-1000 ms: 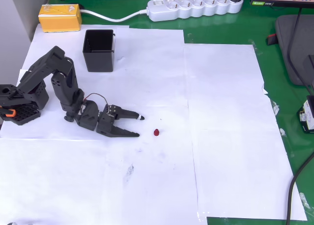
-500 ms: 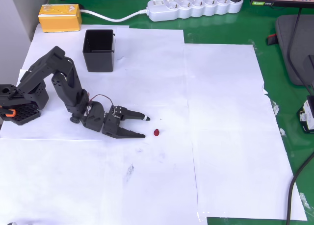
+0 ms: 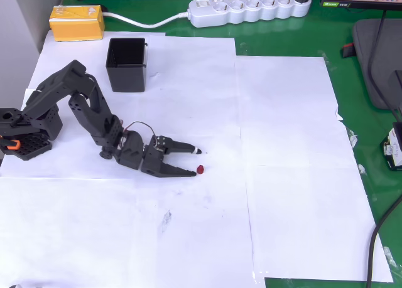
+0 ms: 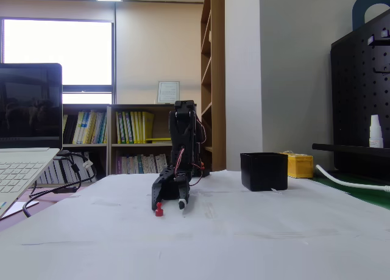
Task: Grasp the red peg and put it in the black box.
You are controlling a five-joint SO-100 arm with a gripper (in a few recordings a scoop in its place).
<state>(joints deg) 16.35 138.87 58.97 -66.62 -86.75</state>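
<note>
I have the white paper sheets (image 3: 188, 225) spread across the green table (image 3: 282, 40), and the arm (image 3: 94, 115) is stretched low from its base at the overhead view's nine o'clock edge out toward the centre. The black box (image 3: 126, 64) stands upright and hollow at about eleven o'clock from the arm's wrist, well apart from the action; in the fixed view it sits to the right of the arm (image 4: 264, 171). Over the last second I have watched the gripper (image 3: 196, 162) slide steadily toward three o'clock, so its fingers, which were well short of the target, now reach it. The jaws are spread apart and hold nothing. The red peg (image 3: 200, 169) has not moved: it rests on the paper right at the tip of the lower finger, toward the gripper's five o'clock, apparently touching or just beside it rather than centred in the gap. The fixed view puts it (image 4: 159, 210) at the foot of the left finger. My read is that the approach is nearly done, but I would nudge the gripper sideways before closing, or the finger may push the peg away.
</note>
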